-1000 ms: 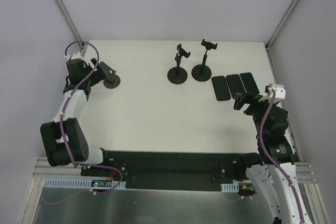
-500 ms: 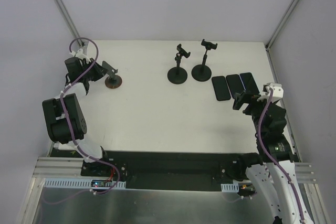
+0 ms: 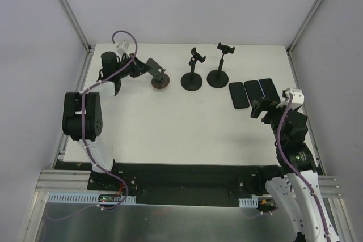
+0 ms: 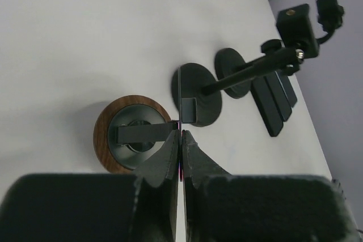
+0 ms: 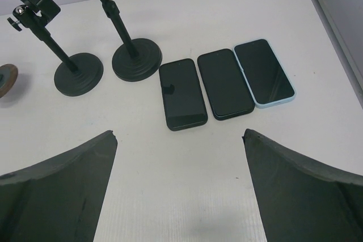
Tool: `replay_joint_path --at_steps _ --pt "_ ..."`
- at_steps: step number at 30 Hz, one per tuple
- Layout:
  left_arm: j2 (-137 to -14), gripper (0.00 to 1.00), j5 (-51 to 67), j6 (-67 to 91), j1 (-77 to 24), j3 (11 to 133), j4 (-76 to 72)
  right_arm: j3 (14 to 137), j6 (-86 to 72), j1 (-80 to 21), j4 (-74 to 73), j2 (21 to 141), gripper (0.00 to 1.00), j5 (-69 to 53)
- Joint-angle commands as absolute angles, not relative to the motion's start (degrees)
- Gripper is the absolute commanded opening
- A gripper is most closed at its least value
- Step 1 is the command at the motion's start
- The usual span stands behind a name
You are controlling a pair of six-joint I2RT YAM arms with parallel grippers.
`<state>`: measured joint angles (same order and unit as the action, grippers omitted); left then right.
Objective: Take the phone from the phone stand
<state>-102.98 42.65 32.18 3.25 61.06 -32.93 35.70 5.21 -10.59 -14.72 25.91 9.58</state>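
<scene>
A phone stand with a round wooden base (image 3: 160,81) (image 4: 105,134) stands left of two black clamp stands. My left gripper (image 3: 144,66) (image 4: 181,134) is shut on the edge of its thin dark back plate (image 4: 179,89), which I see edge-on. Three phones (image 3: 238,94) (image 5: 181,101), (image 5: 225,83), (image 5: 264,73) lie flat side by side on the table at the right. None of the stands has a phone on it. My right gripper (image 3: 258,107) (image 5: 179,134) hangs open just short of the phones, with nothing between its fingers.
Two black clamp stands (image 3: 192,80) (image 3: 218,77) with round bases stand at the back middle, their clamps holding nothing. The white table (image 3: 170,123) ends at grey walls, with a frame post at each back corner.
My left gripper has shut on the stand's back plate and swung right. The wooden-base stand has gone with it from the far left to beside the black stands. The right arm has barely moved.
</scene>
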Motion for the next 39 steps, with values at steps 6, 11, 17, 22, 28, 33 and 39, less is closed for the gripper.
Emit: replay_joint_path --at_steps 6,11,17,22,28,33,39 --pt "-109.2 0.00 42.6 32.1 -7.4 69.0 -38.8 35.7 6.0 -10.4 -11.3 26.7 0.96 8.6" --pt "-109.6 0.00 38.9 26.3 -10.2 69.7 -33.9 35.7 6.1 -10.5 -11.4 26.6 0.96 8.3" --pt "-105.7 0.00 33.1 21.5 -10.5 68.1 -29.7 35.8 6.1 -10.4 -11.4 26.8 0.96 8.4" --pt "-103.8 0.00 31.1 20.7 -10.5 68.3 -27.8 35.8 6.1 -10.4 -11.3 27.1 0.96 8.3" --pt "-106.2 0.00 34.4 22.8 -10.5 70.0 -27.6 35.9 6.1 -10.4 -11.3 27.2 0.96 8.0" --pt "-109.0 0.00 36.5 25.3 -11.3 71.0 -28.5 36.0 6.0 -10.4 -11.5 27.2 0.96 7.7" --pt "-109.5 0.09 36.5 24.4 -12.1 72.6 -28.7 36.4 6.0 -10.5 -11.6 27.6 0.96 7.6"
